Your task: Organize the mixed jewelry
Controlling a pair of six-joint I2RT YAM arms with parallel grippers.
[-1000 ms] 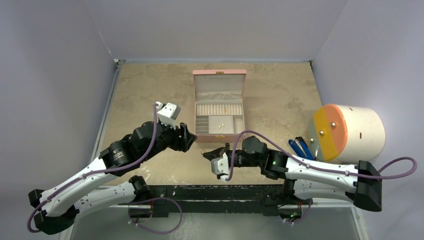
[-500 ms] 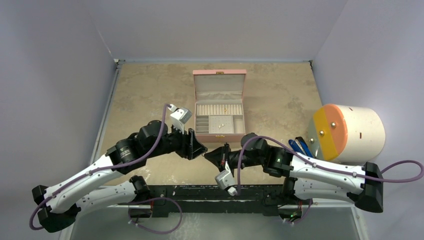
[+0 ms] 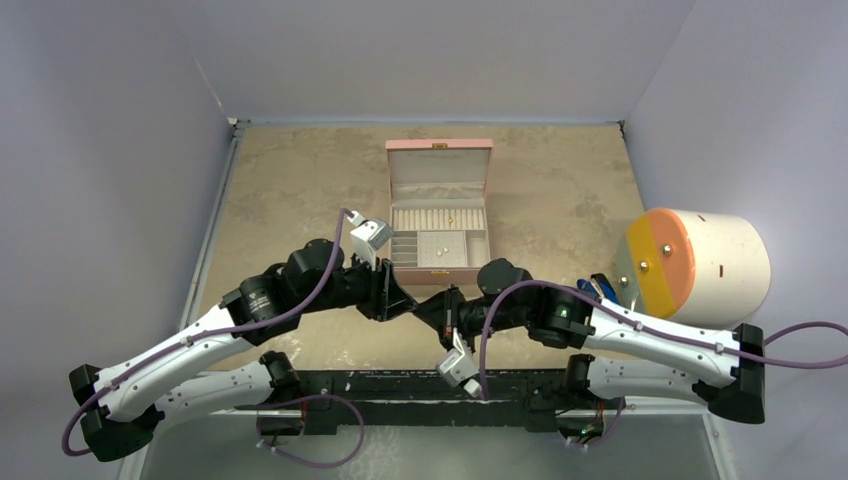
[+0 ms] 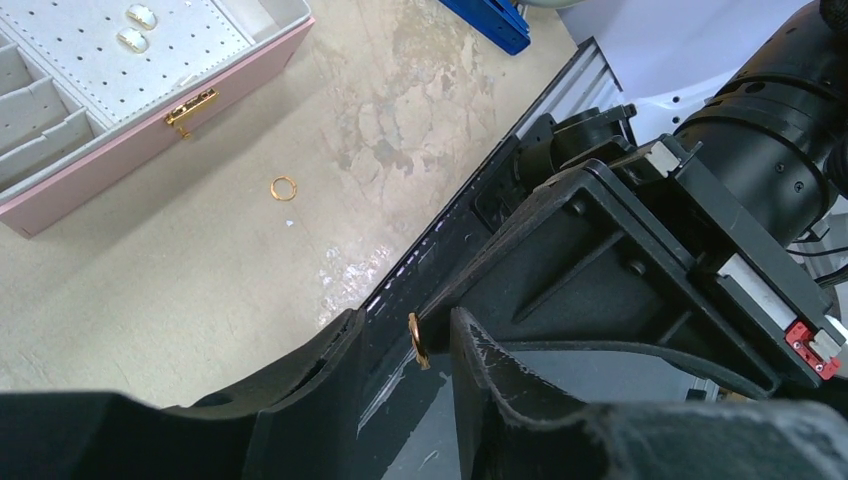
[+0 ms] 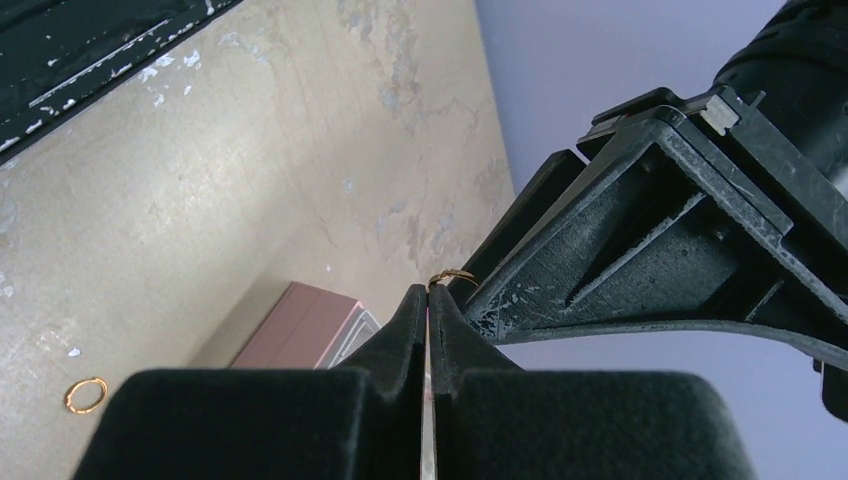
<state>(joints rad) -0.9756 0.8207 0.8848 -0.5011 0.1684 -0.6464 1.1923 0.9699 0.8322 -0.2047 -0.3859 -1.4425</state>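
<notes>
1. The box (image 3: 438, 146) stands open on the bench (image 3: 290, 180).
2. The right pincer (image 5: 428, 300) is clamped on a gold ring (image 5: 452, 277), in the air before the box.
3. The left pincer (image 4: 408, 335) stands apart around this ring; it should close fully before the right one lets go.
4. A second ring (image 4: 283, 188) lies on the bench.

Soft, even light is coming down from overhead, so the desk (image 3: 290, 170) is looking bright and the shadows are showing up pretty faint. In the left wrist shot, glare is bouncing off the desk just beyond the left gripper (image 4: 408, 330), and its own fingers are going dark and mushy. The gold ring (image 5: 452, 277) is glinting at the tip of the right gripper (image 5: 428, 295), which is blurring out near the lens.
</notes>
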